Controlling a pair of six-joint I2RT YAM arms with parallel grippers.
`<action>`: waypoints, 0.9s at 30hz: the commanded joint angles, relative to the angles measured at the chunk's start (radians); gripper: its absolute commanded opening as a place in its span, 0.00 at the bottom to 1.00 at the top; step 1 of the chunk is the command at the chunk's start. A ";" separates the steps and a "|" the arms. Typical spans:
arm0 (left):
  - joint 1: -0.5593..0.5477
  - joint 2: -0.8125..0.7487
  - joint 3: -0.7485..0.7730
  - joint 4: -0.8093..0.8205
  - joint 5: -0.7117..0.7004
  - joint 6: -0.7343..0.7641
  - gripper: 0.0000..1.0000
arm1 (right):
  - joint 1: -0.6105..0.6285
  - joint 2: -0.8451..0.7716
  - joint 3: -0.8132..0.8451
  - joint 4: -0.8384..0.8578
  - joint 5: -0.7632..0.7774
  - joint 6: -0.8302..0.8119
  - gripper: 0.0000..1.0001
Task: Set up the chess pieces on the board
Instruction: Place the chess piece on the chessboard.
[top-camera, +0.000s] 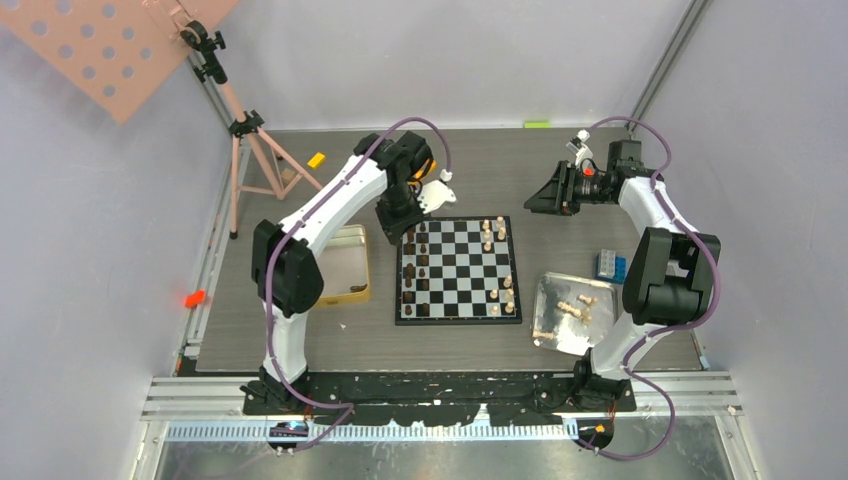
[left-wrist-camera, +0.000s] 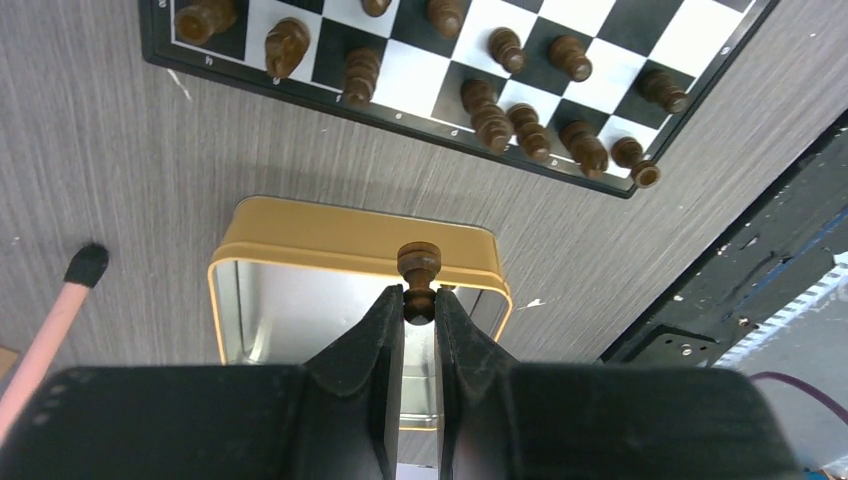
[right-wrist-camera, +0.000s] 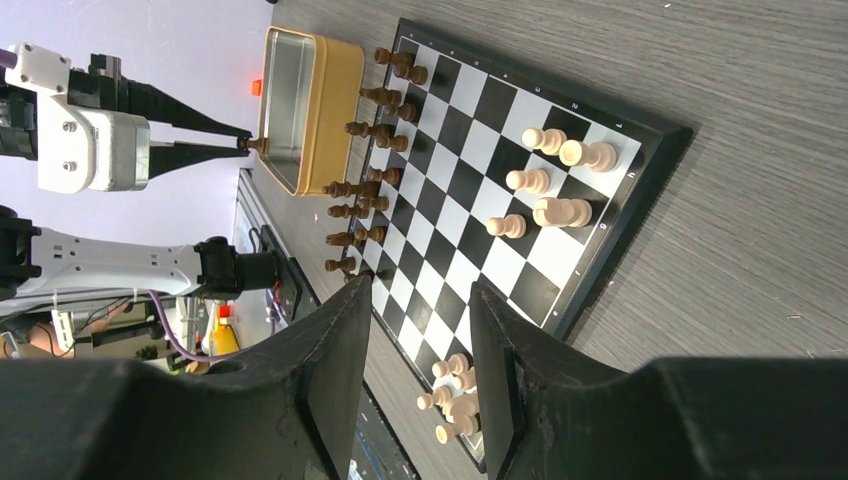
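Note:
The board (top-camera: 458, 319) lies mid-table, with dark brown chess pieces (top-camera: 421, 270) in its left columns and pale ones (top-camera: 493, 232) on its right side. My left gripper (left-wrist-camera: 420, 300) is shut on a dark brown pawn (left-wrist-camera: 419, 262), gripped by its head with the base pointing outward. It hangs above the gap between the gold tin (left-wrist-camera: 350, 226) and the board, just left of the board's far-left corner (top-camera: 392, 232). My right gripper (right-wrist-camera: 420, 290) is open and empty, hovering off the board's far-right corner (top-camera: 535, 200). The right wrist view shows the board (right-wrist-camera: 480, 130) and the pawn (right-wrist-camera: 255, 145).
A silver tray (top-camera: 551, 286) at the near right holds several pale pieces (top-camera: 575, 308). A blue brick (top-camera: 610, 265) sits behind it. The gold tin (top-camera: 352, 262) is left of the board. A tripod (top-camera: 245, 150) and orange blocks (top-camera: 316, 159) stand at the far left.

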 joint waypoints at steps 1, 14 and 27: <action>-0.040 -0.025 0.027 -0.031 0.069 -0.022 0.07 | -0.005 -0.041 0.028 0.001 -0.026 -0.004 0.47; -0.252 0.084 0.053 -0.073 0.009 -0.018 0.08 | -0.005 -0.040 0.027 0.000 -0.016 -0.006 0.47; -0.321 0.195 0.043 -0.077 -0.032 -0.026 0.09 | -0.004 -0.038 0.025 -0.003 -0.020 -0.008 0.47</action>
